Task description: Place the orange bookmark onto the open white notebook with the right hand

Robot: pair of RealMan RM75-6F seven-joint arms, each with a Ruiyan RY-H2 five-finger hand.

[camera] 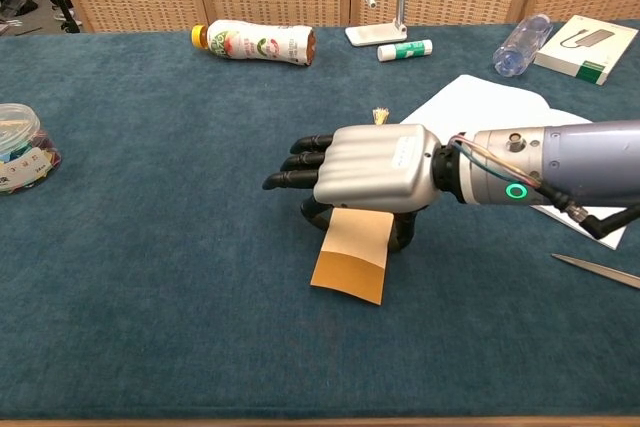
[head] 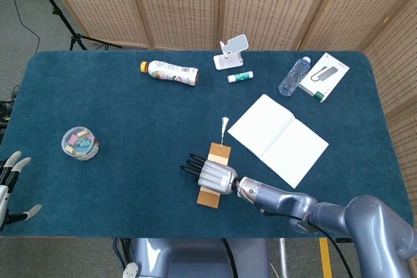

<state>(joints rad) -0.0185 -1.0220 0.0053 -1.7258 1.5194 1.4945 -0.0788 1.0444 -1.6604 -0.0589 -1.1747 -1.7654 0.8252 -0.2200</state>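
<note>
The orange bookmark (head: 208,196) (camera: 350,257) lies lengthwise at the table's near middle, its tassel (head: 225,125) pointing away toward the far side. My right hand (head: 212,174) (camera: 370,182) is over its middle, palm down, and pinches its two long edges between thumb and a finger. The near end looks slightly raised off the cloth in the chest view. The open white notebook (head: 278,139) (camera: 480,102) lies to the right of the hand. My left hand (head: 10,183) rests at the table's near left edge, fingers apart, holding nothing.
At the far side are a lying drink bottle (head: 169,71), a white phone stand (head: 232,51), a glue stick (head: 240,77), a clear water bottle (head: 293,76) and a white box (head: 324,76). A round jar (head: 81,143) stands at the left. A thin metal strip (camera: 600,270) lies near right.
</note>
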